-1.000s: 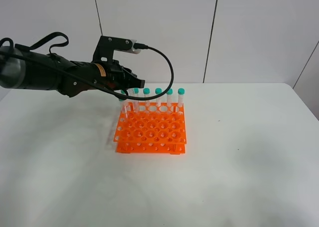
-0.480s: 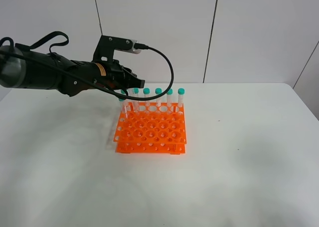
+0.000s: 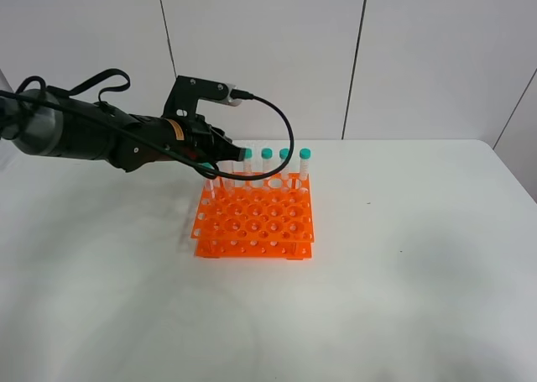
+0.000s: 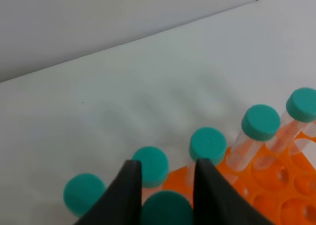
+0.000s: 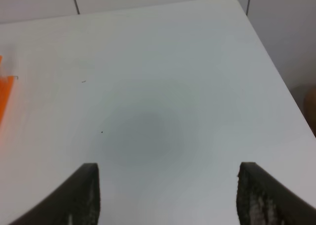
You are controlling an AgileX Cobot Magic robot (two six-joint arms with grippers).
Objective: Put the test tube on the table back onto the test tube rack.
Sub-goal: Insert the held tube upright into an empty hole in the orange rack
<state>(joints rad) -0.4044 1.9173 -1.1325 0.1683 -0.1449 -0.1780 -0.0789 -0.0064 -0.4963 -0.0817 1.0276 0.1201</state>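
Observation:
My left gripper (image 3: 237, 154) hovers over the back left corner of the orange test tube rack (image 3: 256, 218). Seen from the left wrist, its two dark fingers (image 4: 129, 190) are shut on the teal cap of the test tube (image 4: 166, 209). The tube's body is hidden below. Other teal-capped tubes (image 4: 260, 122) stand upright along the rack's back row (image 3: 285, 159). My right gripper (image 5: 170, 195) is open over the bare white table (image 5: 148, 86), with nothing between its fingers. It does not show in the exterior high view.
The rack (image 4: 281, 185) has many empty holes in its front rows. Its edge (image 5: 4, 94) shows at one side of the right wrist view. The white table (image 3: 419, 273) ends at a pale panelled wall behind the rack.
The left arm has moved right and slightly down, so its gripper now covers the leftmost back-row caps. The right gripper has not moved.

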